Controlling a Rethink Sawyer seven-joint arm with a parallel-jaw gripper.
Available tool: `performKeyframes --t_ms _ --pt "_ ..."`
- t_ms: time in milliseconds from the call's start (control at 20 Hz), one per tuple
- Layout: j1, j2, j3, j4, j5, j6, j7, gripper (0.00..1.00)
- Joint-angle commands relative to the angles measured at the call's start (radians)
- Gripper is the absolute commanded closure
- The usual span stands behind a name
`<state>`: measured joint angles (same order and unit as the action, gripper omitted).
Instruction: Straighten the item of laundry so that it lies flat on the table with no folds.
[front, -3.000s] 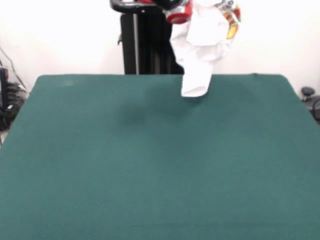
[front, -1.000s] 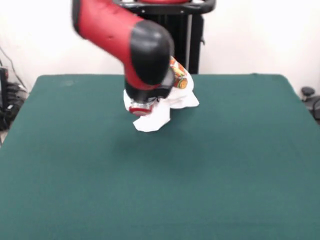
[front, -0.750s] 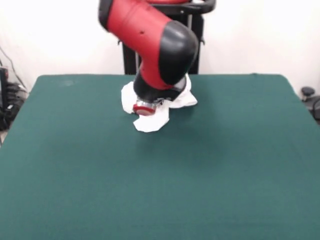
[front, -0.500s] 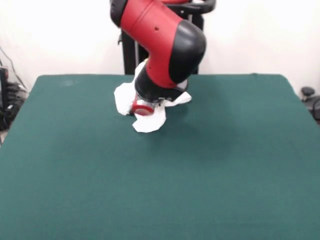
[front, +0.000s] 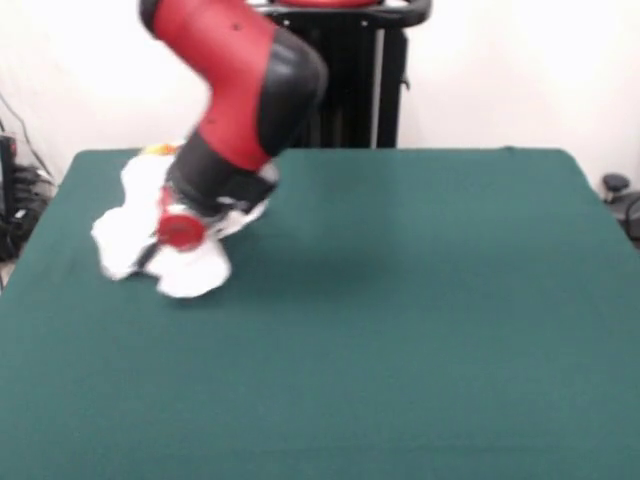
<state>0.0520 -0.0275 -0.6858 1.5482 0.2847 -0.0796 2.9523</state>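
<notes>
The item of laundry (front: 125, 235) is a white crumpled bundle near the left edge of the green table (front: 420, 330). It is blurred, and a bit of orange and yellow print shows at its far top. The red and black arm leans down over it from above. My gripper (front: 160, 252) is buried in the cloth below the arm's red end cap and is shut on the garment. The fingers are mostly hidden by the folds. The bundle's lower lobe touches the table.
The black pedestal (front: 350, 80) stands behind the table's far edge. Dark cables and equipment (front: 15, 200) sit beyond the left edge, and a dark object (front: 622, 200) lies past the right edge.
The arm has swung from the table's far middle towards the left edge, carrying the bunched garment with it. Three seconds ago the garment hung high above the far edge.
</notes>
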Motion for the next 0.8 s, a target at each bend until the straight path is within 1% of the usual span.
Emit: performKeyframes --t_ms 50,100,150,350,500,550,650,750,800 --pt "-0.053 0.089 0.132 -0.069 0.072 -0.590 0.270 1.00" --pt "-0.040 0.126 0.109 -0.085 0.141 -0.645 0.248 1.00" --pt "-0.041 0.143 0.112 -0.095 0.189 -0.676 0.222 1.00" --pt "-0.067 0.135 0.171 -0.101 0.235 -0.716 0.147 1.00" --pt "-0.077 0.125 0.192 -0.113 0.230 -0.703 0.099 1.00" --pt "-0.082 0.123 0.196 -0.121 0.216 -0.691 0.086 1.00" --pt "-0.098 0.103 0.206 -0.133 0.153 -0.603 0.058 1.00" --pt "-0.129 0.050 0.242 -0.137 0.032 -0.438 0.028 1.00" --pt "-0.149 0.010 0.275 -0.129 -0.034 -0.364 0.023 1.00"
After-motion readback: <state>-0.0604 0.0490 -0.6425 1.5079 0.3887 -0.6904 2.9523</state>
